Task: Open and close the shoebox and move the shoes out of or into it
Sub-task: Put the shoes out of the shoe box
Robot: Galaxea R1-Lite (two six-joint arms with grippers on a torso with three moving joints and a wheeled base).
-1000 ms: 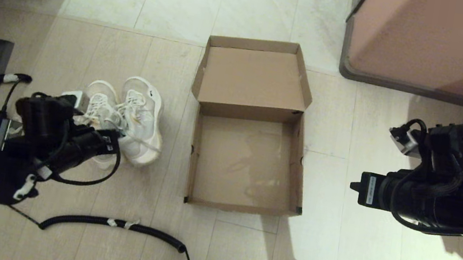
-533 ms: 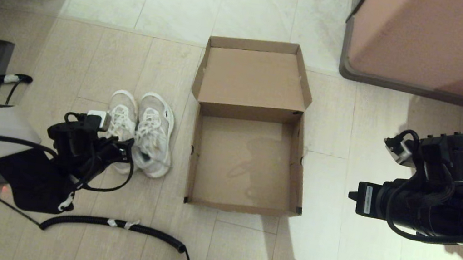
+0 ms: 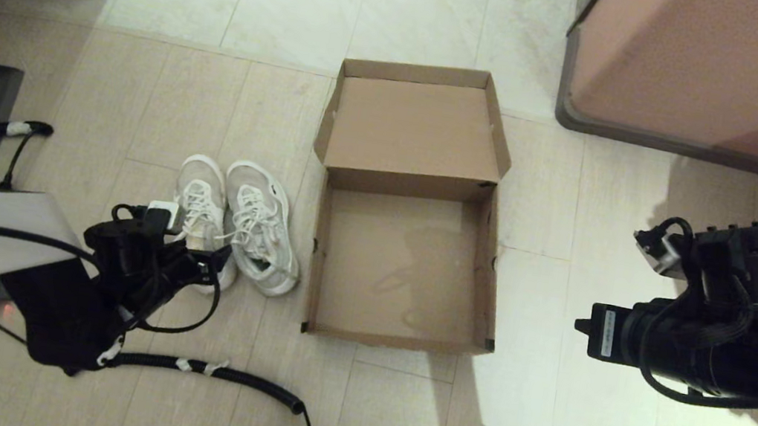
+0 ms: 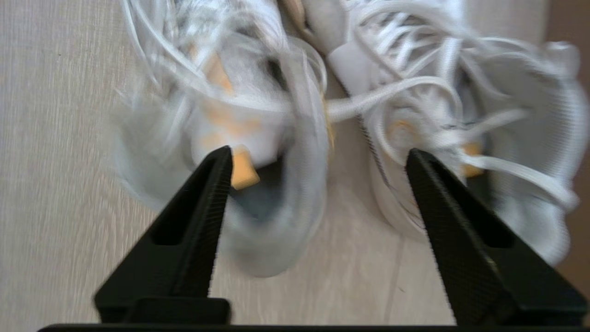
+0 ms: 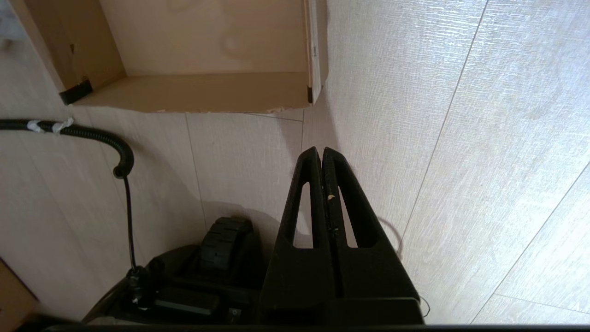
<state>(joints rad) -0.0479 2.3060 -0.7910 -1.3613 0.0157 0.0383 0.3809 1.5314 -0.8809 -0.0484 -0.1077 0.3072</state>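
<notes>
- The left gripper (image 4: 315, 159) hangs low over the heel ends of the shoes (image 3: 238, 223), its two black fingers (image 4: 198, 203) spread wide, holding nothing.
- In the left wrist view, one fingertip sits at the heel opening of one shoe, beside a small yellowish tag (image 4: 243, 172); the other fingertip lies over the side of the second shoe.
- The shoes stand side by side on the floor (image 3: 164, 91), touching, toes pointing away from the robot, white laces loose.
- They sit just left of the shoebox (image 3: 405, 266), outside it.
- The shoebox rests open on the floor at the centre, its hinged lid (image 3: 413, 128) tipped back on the far side, inside bare cardboard.
- The right gripper (image 5: 322, 154) is parked well to the right of the box, above bare floor, fingers pressed together, holding nothing.
- A black coiled cable (image 3: 212, 371) lies on the floor near the robot, in front of the shoes.
- A large pinkish-brown cabinet (image 3: 731, 70) stands at far right.
</notes>
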